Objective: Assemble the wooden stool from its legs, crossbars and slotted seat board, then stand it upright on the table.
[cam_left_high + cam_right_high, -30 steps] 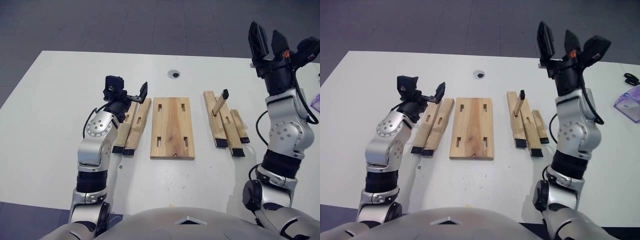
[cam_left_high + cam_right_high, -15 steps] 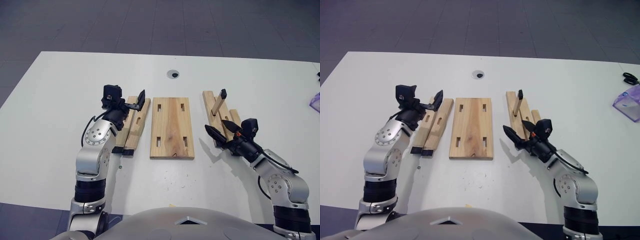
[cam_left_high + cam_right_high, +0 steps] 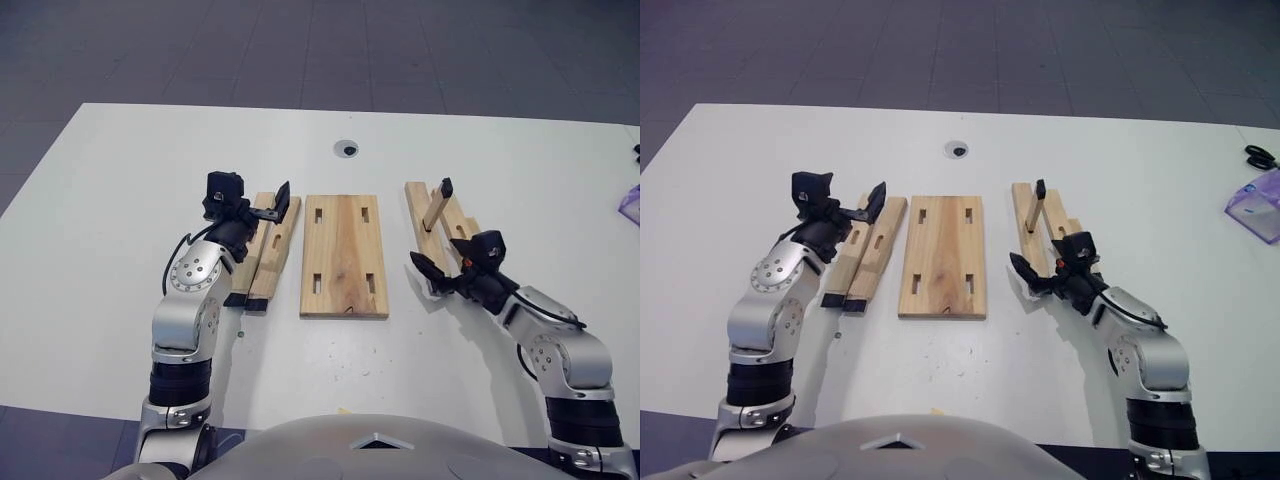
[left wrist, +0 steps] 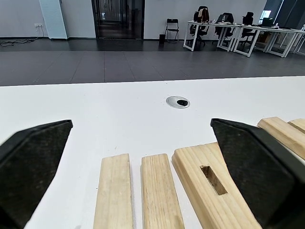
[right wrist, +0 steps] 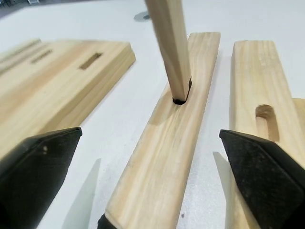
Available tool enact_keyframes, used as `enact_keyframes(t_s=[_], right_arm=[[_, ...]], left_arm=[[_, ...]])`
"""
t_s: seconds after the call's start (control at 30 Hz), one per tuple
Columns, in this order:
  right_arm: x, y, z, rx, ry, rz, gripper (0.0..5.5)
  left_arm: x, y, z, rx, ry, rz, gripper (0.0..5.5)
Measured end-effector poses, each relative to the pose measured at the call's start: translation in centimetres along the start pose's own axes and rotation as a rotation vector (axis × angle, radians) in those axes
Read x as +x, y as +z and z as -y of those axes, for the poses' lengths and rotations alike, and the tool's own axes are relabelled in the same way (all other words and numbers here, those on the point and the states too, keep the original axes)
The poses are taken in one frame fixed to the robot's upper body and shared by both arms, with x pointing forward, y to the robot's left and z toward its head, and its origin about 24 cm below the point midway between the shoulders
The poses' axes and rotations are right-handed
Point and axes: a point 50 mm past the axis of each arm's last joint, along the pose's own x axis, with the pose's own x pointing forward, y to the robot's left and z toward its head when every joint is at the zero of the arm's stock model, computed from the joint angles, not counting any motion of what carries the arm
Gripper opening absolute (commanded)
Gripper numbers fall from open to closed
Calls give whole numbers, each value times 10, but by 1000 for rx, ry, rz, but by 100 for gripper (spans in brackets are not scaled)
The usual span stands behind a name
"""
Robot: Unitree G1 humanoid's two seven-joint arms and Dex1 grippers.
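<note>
The slotted seat board (image 3: 345, 255) lay flat in the middle of the white desk (image 3: 120, 180), with its four slots facing up. At its left side lay a group of wooden legs and bars (image 3: 272, 245), side by side, with black caps at the near ends. The left pincer (image 3: 252, 205) hung just above the far ends of these pieces. It was wide open and held nothing; in the left wrist view the wooden pieces lay between its two black fingers (image 4: 252, 162).

At the right of the board lay a slotted leg (image 3: 422, 225). A crossbar (image 3: 438, 205) with a black tip stood tilted in the slot of this leg. A second leg (image 5: 259, 95) lay just beside it. The right pincer (image 3: 442, 264) was low over the near part of the slotted leg, widely spread, one finger at each side of the leg, and it gripped nothing. A round cable hole (image 3: 347, 148) was in the desk beyond the board.
</note>
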Motion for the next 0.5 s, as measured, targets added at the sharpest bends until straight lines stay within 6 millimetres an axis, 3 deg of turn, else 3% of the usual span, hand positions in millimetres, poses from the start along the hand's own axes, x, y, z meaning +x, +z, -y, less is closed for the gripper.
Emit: enact_keyframes(t_s=[0.5], right_arm=[[13,5,-13,19,-154,-137,317]], left_arm=[[0,0,2,2,-13,-2,540]])
